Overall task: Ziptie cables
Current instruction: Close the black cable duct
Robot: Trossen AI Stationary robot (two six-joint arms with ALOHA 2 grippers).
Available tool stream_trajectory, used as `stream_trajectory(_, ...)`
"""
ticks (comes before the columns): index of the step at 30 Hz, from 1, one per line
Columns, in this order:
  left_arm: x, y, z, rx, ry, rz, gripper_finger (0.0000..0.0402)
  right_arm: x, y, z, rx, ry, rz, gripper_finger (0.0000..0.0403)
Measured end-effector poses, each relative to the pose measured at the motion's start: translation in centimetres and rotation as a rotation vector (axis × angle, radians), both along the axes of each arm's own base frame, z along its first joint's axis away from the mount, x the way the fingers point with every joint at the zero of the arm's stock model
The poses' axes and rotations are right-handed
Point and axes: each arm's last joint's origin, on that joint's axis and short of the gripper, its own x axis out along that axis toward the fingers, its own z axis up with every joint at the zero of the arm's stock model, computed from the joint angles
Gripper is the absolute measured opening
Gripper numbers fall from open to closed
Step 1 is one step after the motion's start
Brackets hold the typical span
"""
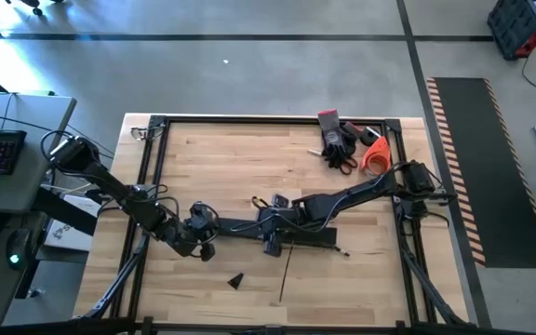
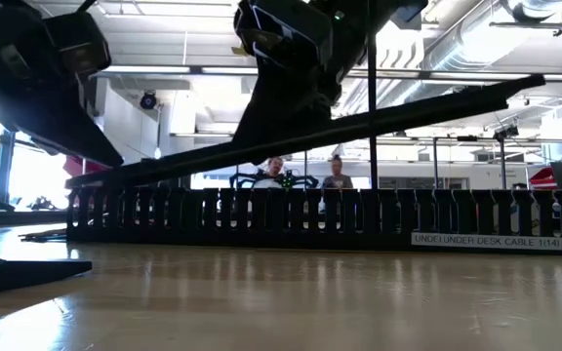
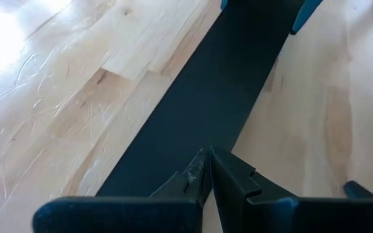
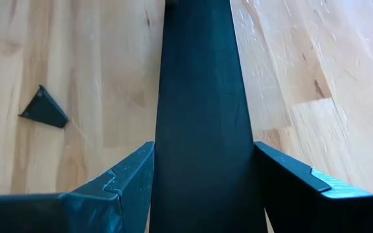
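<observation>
My right gripper [image 4: 203,149] is part open around a flat black strip [image 2: 437,107], held slanting above the long black comb-toothed rail [image 2: 359,214] that stands on the table's middle. The strip's left end hangs low near the rail's left end; its right end is raised. My left gripper [image 3: 209,158] is shut, and its tips hover right over the strip's left end [image 3: 173,149]. Whether they touch it I cannot tell. In the high view the left gripper [image 1: 203,240] sits left of the right gripper [image 1: 273,233]. Cables show along both arms in the high view. My right gripper pinches the strip by its two long edges [image 4: 162,139], one finger on each side, about midway along it. The fingers [image 4: 128,171] come slanting down from the table's right and run along the strip. The strip is lifted and tilted, with its left end lowest.
A small black triangular piece [image 1: 236,279] and a thin black strand [image 1: 285,270] lie on the wood near the front edge. Dark gloves [image 1: 335,138], red-handled scissors [image 1: 342,163] and an orange thing [image 1: 377,154] sit at the far right. A black frame [image 1: 249,119] borders the table.
</observation>
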Motion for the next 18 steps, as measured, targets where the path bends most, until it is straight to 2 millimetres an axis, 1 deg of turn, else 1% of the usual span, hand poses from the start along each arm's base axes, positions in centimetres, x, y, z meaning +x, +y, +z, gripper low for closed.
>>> stream_trajectory(6,0.2,0.1,0.2,-0.006,-0.01,-0.014,0.0,0.0,0.0,0.4,0.02,-0.013,0.012,0.0214)
stream_trajectory(14,1.0,0.7,-1.1,0.027,0.034,0.025,0.0,-0.3,-0.1,0.1,0.006,0.025,-0.004,0.0214)
stream_trajectory(18,1.3,0.8,-1.7,0.036,0.049,0.033,0.0,-0.3,-0.1,-0.5,0.004,0.052,-0.011,0.021)
